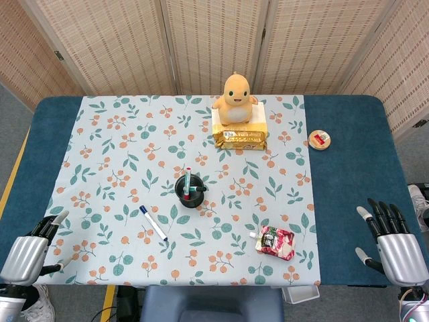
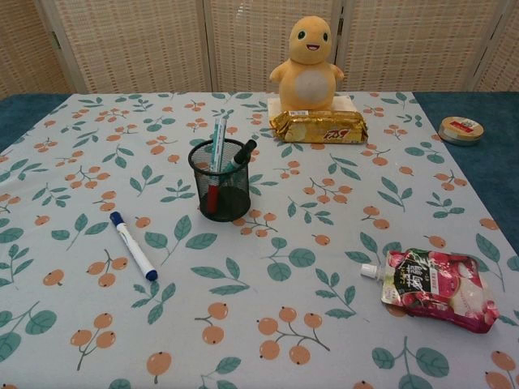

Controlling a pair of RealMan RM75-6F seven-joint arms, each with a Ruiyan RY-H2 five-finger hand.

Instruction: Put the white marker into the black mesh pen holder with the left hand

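The white marker point(image 1: 153, 223) point(image 2: 134, 245) with blue ends lies flat on the floral cloth, left of and nearer than the black mesh pen holder point(image 1: 190, 192) point(image 2: 220, 180). That holder stands upright mid-table with a few pens in it. My left hand point(image 1: 30, 255) hovers at the table's near left corner, fingers apart, holding nothing, well left of the marker. At the near right corner hovers my right hand point(image 1: 394, 242), also with fingers spread and nothing in it. Neither hand shows in the chest view.
A yellow plush toy point(image 1: 235, 98) sits behind a gold snack packet point(image 1: 239, 138) at the back centre. A small round tin point(image 1: 319, 140) lies at the back right. A red drink pouch point(image 1: 275, 242) lies near the front right of the cloth.
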